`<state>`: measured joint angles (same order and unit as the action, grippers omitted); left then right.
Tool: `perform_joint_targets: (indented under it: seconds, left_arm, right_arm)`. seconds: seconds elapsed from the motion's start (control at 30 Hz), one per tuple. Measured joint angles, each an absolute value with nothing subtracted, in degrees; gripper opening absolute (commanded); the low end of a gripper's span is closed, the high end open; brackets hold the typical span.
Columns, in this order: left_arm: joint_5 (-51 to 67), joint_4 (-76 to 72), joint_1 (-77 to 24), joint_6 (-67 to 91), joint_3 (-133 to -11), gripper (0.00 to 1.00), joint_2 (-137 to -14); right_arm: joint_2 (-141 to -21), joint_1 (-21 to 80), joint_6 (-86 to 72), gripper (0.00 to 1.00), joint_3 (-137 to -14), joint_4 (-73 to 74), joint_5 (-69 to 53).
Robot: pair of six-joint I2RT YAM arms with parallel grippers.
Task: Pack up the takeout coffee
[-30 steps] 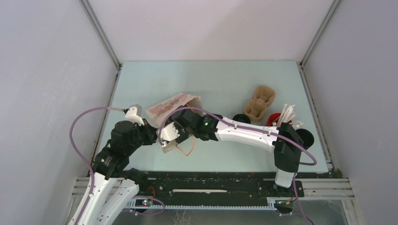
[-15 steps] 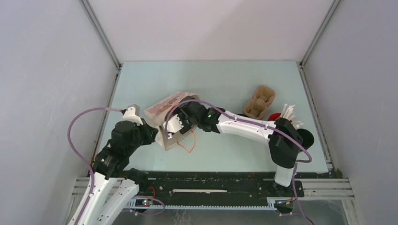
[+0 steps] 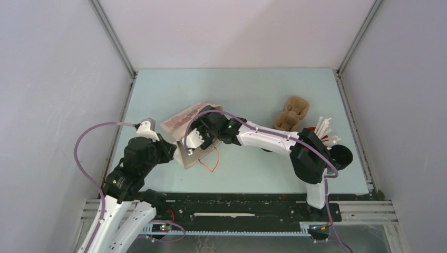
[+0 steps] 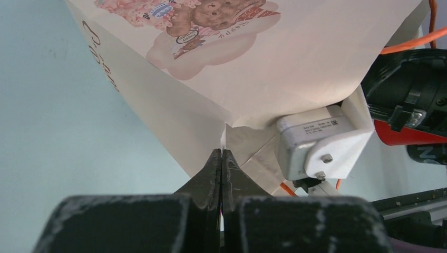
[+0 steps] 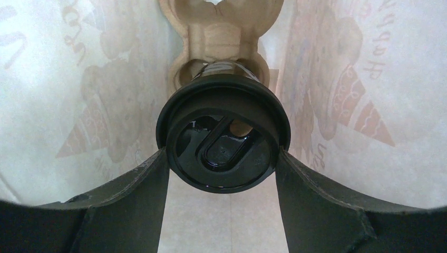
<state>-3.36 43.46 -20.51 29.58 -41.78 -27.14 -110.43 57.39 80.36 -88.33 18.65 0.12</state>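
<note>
The takeout coffee (image 5: pixel 221 139), a black cup seen lid-on, sits between my right gripper's (image 5: pixel 221 154) fingers, which press both sides of its lid. Both are inside a printed paper bag (image 3: pixel 182 120), whose walls (image 5: pixel 63 79) fill the right wrist view. Beyond the cup lies a brown pulp carrier (image 5: pixel 219 31), and the cup's far end rests in one of its pockets. My left gripper (image 4: pixel 222 153) is shut on the bag's edge (image 4: pixel 232 126) at the mouth. In the top view the right gripper (image 3: pixel 197 138) reaches into the bag and its fingertips are hidden.
A second brown pulp carrier (image 3: pixel 289 119) lies at the right of the table. Next to it stand a red cup of white sticks (image 3: pixel 318 133) and a black round item (image 3: pixel 343 155). The bag's orange handle (image 3: pixel 212 161) loops out near its mouth.
The right arm has shifted a little down and toward the back of the table, inside the bag with the cup. The bag's mouth has shifted a little. The left gripper has kept its hold on the edge.
</note>
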Motion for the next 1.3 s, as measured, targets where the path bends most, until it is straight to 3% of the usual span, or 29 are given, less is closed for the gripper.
perform_joint_targets:
  seconds: [1.17,1.3]
  left_arm:
    - [-3.9,43.8,-20.6,29.6,-41.8,0.00,-26.7]
    - [-3.9,43.8,-20.6,29.6,-41.8,0.08,-27.4]
  right_arm:
    - [-117.5,55.8,81.2,0.11,-90.6,10.3,-1.7]
    - [-117.7,55.7,80.4,0.16,-90.6,9.5,-2.2]
